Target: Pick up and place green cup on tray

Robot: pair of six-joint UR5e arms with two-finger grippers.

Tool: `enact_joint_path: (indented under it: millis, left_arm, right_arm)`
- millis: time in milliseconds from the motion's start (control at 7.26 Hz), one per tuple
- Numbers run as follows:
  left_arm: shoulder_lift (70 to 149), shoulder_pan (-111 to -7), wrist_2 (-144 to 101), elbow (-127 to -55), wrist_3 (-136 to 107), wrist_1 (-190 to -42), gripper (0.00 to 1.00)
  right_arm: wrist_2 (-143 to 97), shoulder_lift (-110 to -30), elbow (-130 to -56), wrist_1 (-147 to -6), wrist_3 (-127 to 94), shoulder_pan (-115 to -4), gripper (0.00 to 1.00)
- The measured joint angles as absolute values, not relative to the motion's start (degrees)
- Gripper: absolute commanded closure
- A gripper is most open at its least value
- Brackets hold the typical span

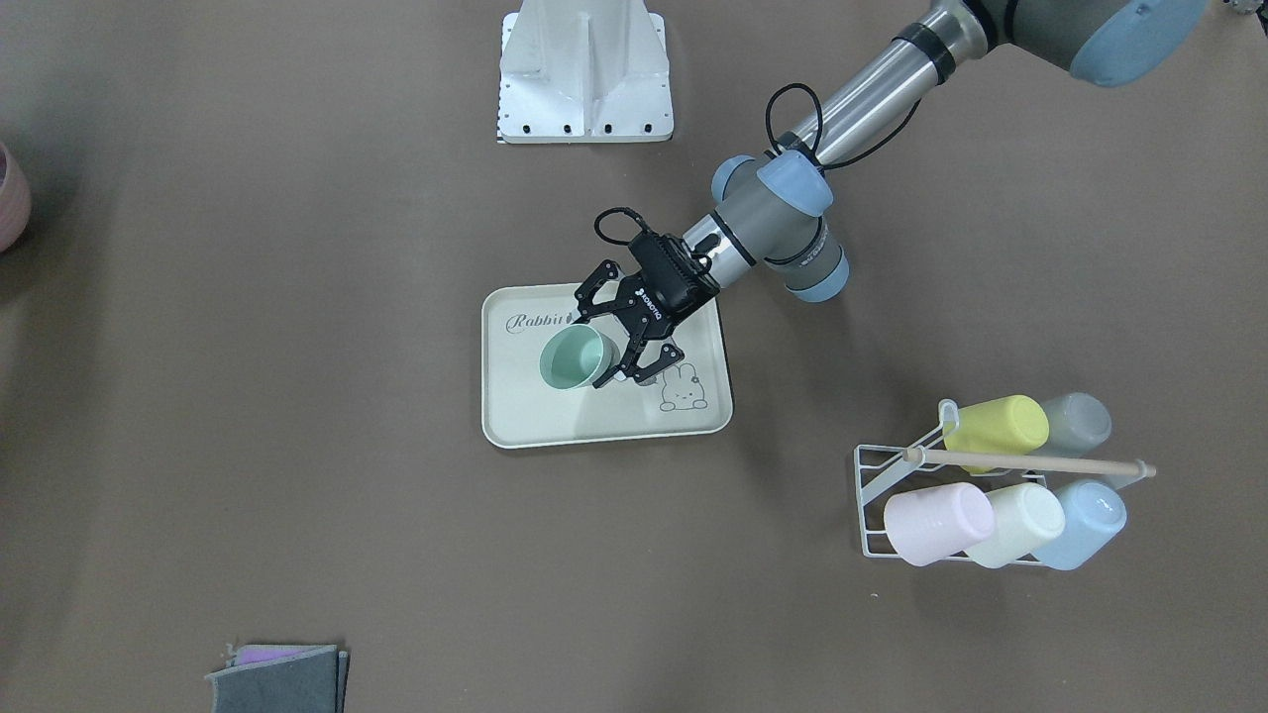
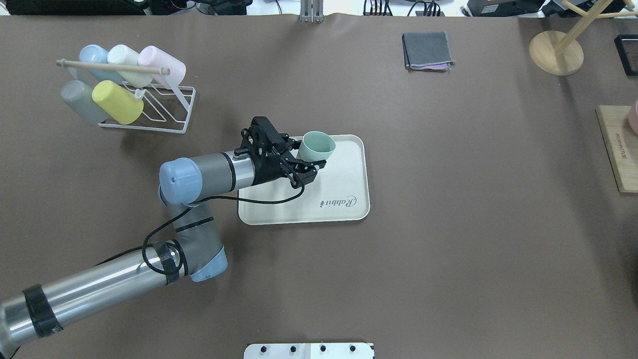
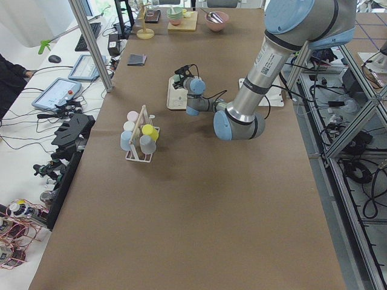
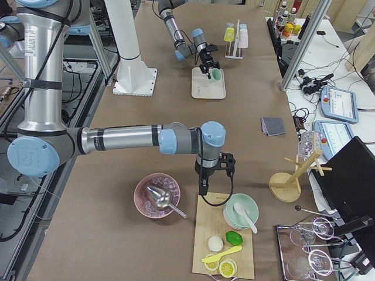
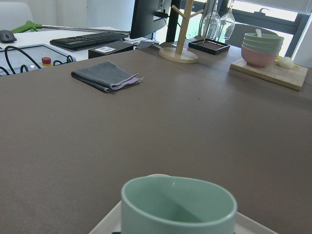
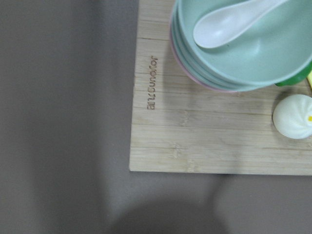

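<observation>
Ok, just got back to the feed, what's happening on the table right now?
The left gripper has its fingers closed around the green cup, holding it upright over the tray. I can't tell whether the cup has touched down. Five other cups sit in the rack. The right gripper hangs above the wooden board at the other end of the table, not involved.
</observation>
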State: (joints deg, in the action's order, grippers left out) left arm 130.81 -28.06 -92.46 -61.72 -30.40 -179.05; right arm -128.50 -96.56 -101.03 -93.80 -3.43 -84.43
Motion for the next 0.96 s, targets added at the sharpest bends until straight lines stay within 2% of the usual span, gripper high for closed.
enact_joint_path:
  millis: [413,689,964]
  left_arm:
    - [131.1,-27.8,-92.6,-61.5,-27.6,-178.7,0.3]
    - [131.3,-27.8,-92.6,-61.4,-25.8,-178.6,0.2]
    - [131.3,-27.8,-92.4,-61.4,-24.8,-178.6,0.02]
  right_arm:
    - [-128.7,-98.0,-101.0,-93.7,-0.7,-86.4,0.0]
    - [-129.3,-98.1,-101.0,-93.7,-0.6,-86.5,0.0]
    - [-131.4,-98.2,-100.9,-93.7,-0.7,-87.1,0.0]
